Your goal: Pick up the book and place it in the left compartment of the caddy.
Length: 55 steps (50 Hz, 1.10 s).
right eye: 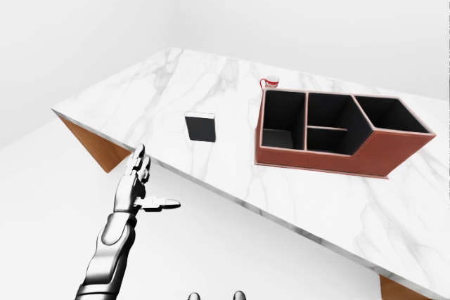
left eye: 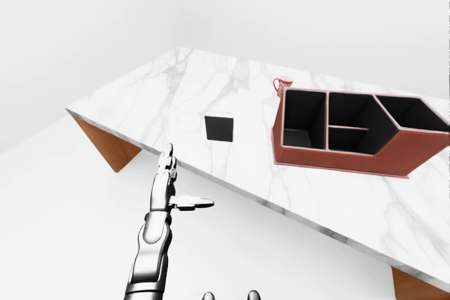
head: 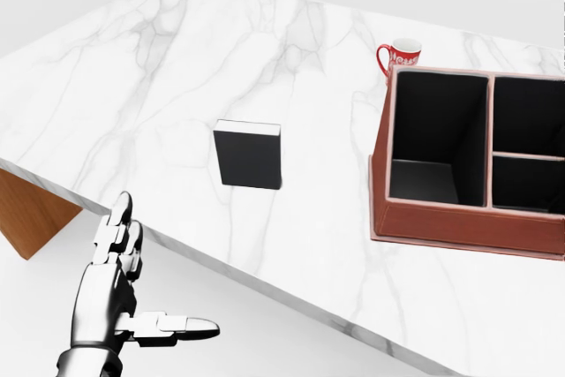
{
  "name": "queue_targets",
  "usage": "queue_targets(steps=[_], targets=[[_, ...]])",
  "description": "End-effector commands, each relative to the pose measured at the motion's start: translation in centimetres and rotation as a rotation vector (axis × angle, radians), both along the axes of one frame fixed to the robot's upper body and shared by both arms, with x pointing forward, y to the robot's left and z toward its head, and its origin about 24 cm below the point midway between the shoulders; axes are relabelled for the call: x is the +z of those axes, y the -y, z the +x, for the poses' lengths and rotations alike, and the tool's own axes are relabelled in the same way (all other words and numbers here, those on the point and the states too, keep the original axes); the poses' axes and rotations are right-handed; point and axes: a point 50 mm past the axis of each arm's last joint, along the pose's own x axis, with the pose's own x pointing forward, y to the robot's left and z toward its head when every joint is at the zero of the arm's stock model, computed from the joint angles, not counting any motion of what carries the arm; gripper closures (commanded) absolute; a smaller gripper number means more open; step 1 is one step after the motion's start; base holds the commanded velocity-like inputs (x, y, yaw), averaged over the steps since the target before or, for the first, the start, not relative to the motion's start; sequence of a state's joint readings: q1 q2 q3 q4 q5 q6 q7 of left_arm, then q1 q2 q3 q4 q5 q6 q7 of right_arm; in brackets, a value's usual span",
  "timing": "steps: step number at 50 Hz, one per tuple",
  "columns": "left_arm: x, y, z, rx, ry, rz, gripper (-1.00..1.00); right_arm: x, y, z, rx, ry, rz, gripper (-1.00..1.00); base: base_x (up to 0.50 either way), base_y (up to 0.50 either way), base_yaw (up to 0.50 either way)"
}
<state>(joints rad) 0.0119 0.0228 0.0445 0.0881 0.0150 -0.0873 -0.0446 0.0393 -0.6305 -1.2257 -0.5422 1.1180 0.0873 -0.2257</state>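
A black book (head: 249,156) with a white page edge stands upright on the marble table (head: 177,68), left of centre in the head view. The brown caddy (head: 459,225) stands to its right; its tall left compartment (head: 437,143) is open and dark inside. My left hand (head: 132,302) hovers below the table's near edge at the lower left, fingers straight and thumb out, open and holding nothing. It is well short of the book. My right hand is out of the head view.
A red patterned mug (head: 397,57) stands just beyond the caddy's upper left corner. The caddy has more compartments (right eye: 330,121) to the right. The table's wooden base (left eye: 105,147) shows under its left corner. White floor lies below.
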Motion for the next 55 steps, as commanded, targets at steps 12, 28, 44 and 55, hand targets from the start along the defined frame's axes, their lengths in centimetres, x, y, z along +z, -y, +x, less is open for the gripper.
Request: queue_targets(steps=[12, 28, 44, 55], targets=[[-0.07, -0.06, -0.05, -0.008, -0.003, -0.016, -1.0, 0.07, -0.05, -0.02, -0.001, 0.001, -0.002, -1.0, 0.13, -0.24, 0.0], [0.17, 0.03, -0.16, -0.014, 0.008, -0.025, -1.0, 0.04, -0.08, -0.06, -0.002, 0.0, -0.007, -1.0, 0.13, -0.24, 0.0], [0.25, 0.05, -0.17, -0.014, 0.012, -0.024, -1.0, 0.05, -0.13, -0.03, -0.007, -0.002, -0.01, -1.0, 0.12, -0.23, 0.0], [-0.1, 0.02, -0.12, -0.013, -0.003, -0.022, -1.0, -0.01, -0.13, 0.06, -0.006, -0.004, -0.009, -1.0, 0.01, -0.02, 0.0]])
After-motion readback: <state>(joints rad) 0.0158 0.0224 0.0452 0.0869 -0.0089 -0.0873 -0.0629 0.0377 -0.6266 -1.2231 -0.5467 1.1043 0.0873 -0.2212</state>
